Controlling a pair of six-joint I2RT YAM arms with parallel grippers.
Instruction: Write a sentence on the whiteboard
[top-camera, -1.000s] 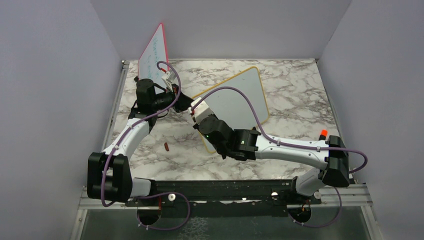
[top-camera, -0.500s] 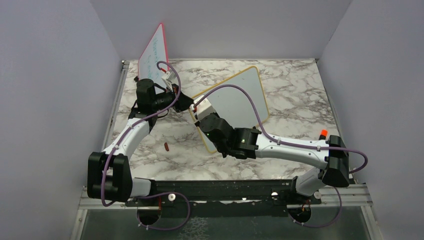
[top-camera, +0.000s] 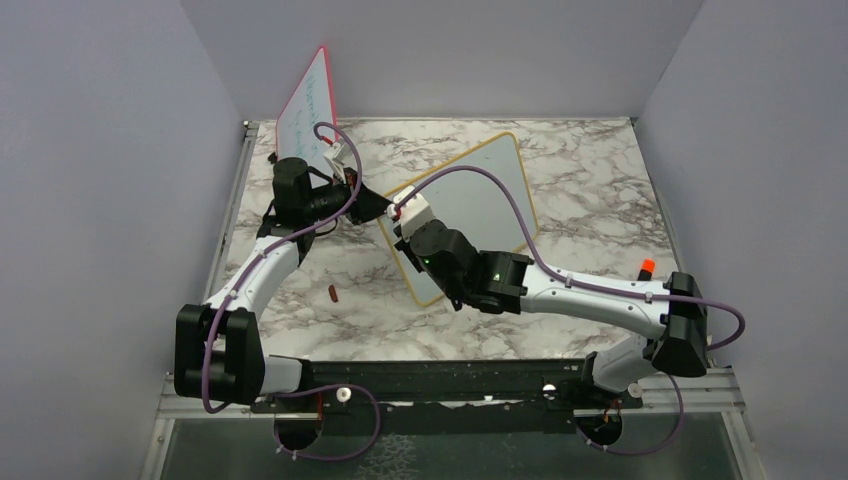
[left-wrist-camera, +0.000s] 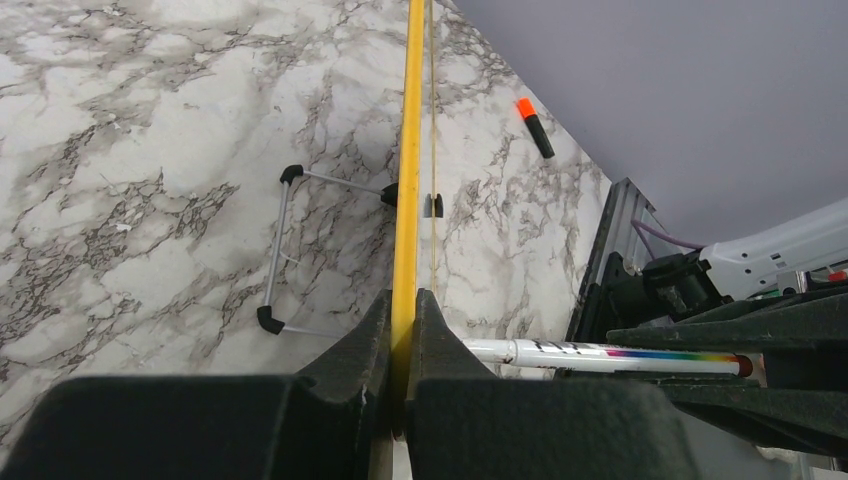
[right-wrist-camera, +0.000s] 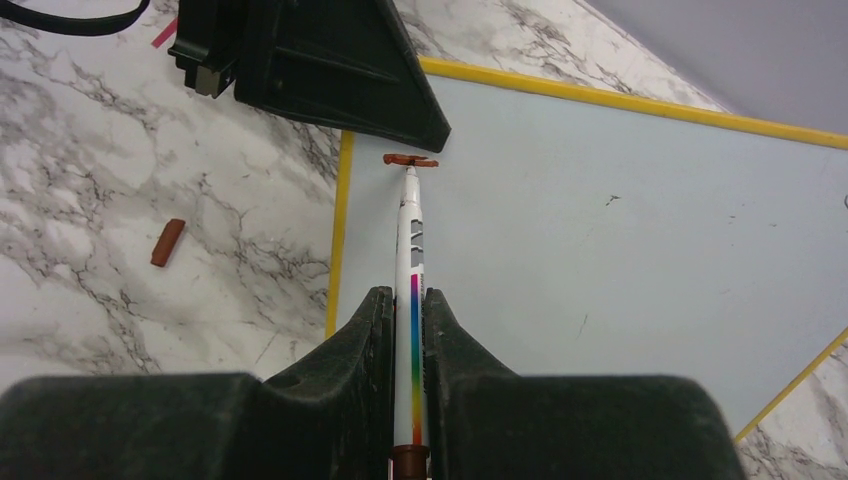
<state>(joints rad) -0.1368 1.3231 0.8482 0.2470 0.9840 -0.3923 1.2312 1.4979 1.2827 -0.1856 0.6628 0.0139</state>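
Whiteboard (top-camera: 470, 210) on bench (top-camera: 600, 180). Yellow frame edge clenched by left end effector (left-wrist-camera: 403, 300), likely to stop sliding under pen load. Marker (right-wrist-camera: 411, 230) grasped by right end effector (right-wrist-camera: 408, 295), tip set at red stroke (right-wrist-camera: 410, 160); sentence barely begun.

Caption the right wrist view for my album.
Right gripper holds a marker at the yellow-framed whiteboard, one short red stroke drawn.

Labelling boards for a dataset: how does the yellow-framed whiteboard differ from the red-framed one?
The yellow-framed whiteboard leans at mid-table, its edge clamped by the left end effector; the red-framed board stands untouched at the back left. The yellow one bears a short red stroke; the red one shows faint writing. Both are white rectangles.
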